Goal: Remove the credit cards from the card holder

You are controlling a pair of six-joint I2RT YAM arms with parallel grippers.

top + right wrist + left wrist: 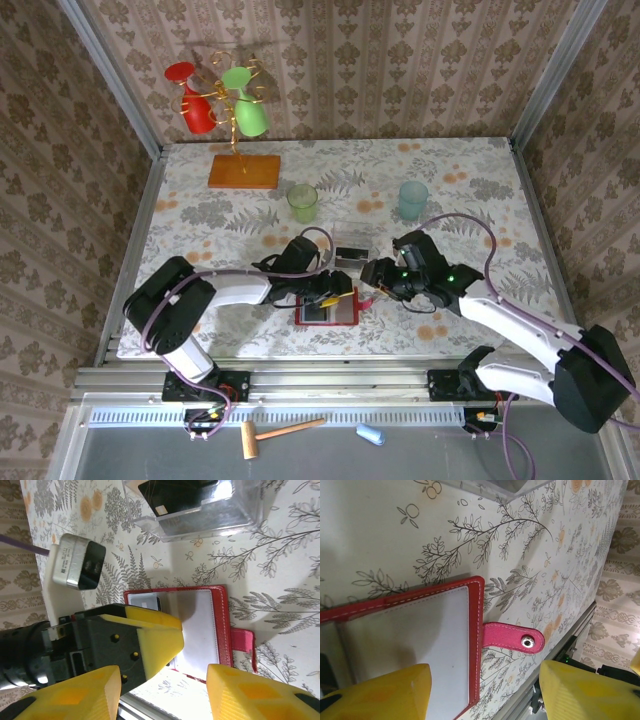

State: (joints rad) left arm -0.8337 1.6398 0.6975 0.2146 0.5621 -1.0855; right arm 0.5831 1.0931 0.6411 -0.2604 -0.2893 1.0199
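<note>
Yellow-fingered left tool [482, 700] stands wide over the card holder [410, 635]; right tool [162, 695], wide too, should pin its cover flat.

I see the small flat red book-fold card holder [340, 312] lying open on the flowered bench [450, 180], near its front edge, inner side up. The leaf in front of me [455, 625] has a pale grey pocket framed by a red stitched border. A short red tab [512, 636] with a metal snap lies flat beyond that leaf's outer edge. One thin dark card [170, 492] with a small chip sits in a clear plastic box [225, 510] just beyond the holder, apart from it.
</note>
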